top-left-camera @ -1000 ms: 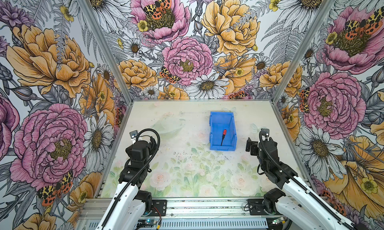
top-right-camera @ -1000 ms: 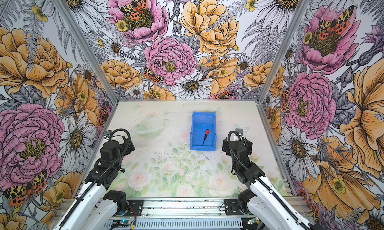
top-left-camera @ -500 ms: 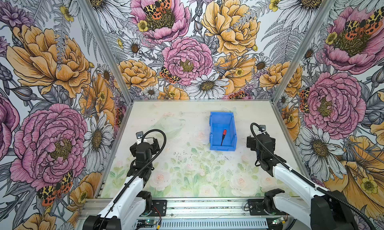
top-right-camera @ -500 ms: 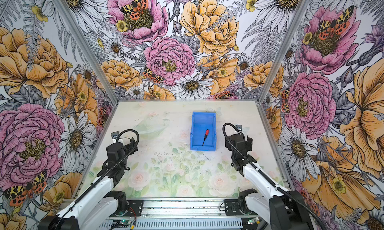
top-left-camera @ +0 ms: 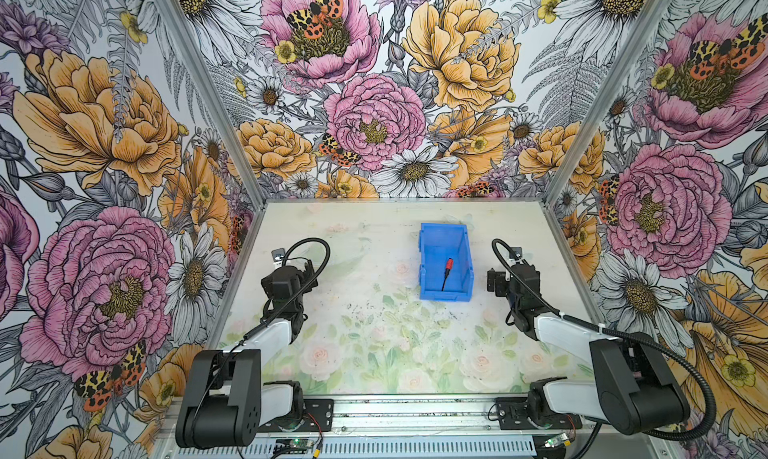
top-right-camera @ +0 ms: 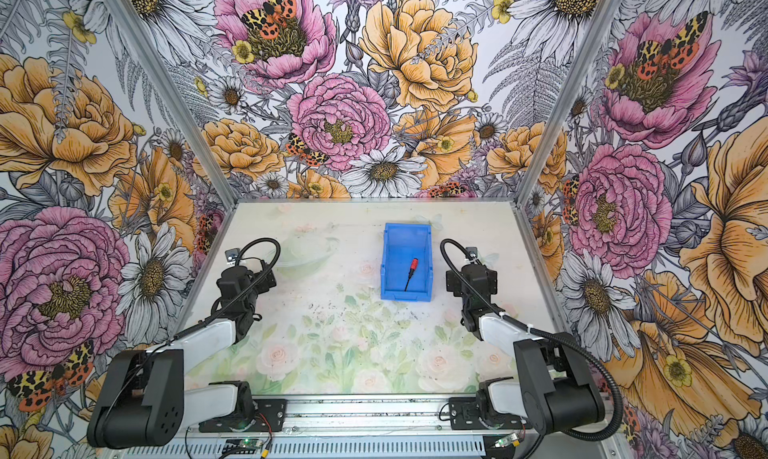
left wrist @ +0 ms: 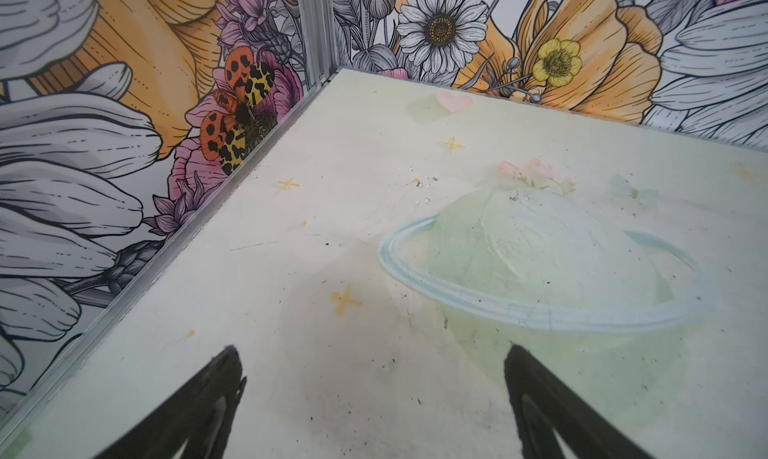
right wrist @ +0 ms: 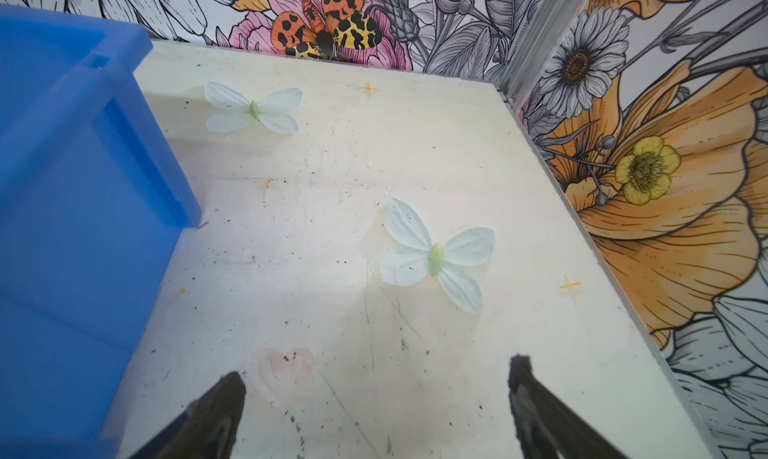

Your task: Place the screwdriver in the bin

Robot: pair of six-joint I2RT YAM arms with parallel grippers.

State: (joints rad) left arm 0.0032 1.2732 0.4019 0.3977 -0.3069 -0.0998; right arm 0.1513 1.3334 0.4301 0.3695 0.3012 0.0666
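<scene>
Floral-wallpaper enclosure, pale printed counter [top-left-camera: 374,344] with faded roses. Left tool [left wrist: 374,378] jaws spread wide, nothing between them, hovering over bare counter near left wall; saturn-like print just ahead. Right tool [right wrist: 376,390] likewise spread, empty, blue bin wall just beside it, pale butterfly prints ahead. In both top views blue bin [top-left-camera: 428,266] [top-right-camera: 388,266] sits right of centre, between arms, nearer right one. Screwdriver [top-left-camera: 446,272] [top-right-camera: 411,272] lies inside bin on its floor, red handle toward back wall, dark shaft toward low front lip.

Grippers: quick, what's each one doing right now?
Left gripper: open, holding nothing.
Right gripper: open, holding nothing, beside the bin.
</scene>
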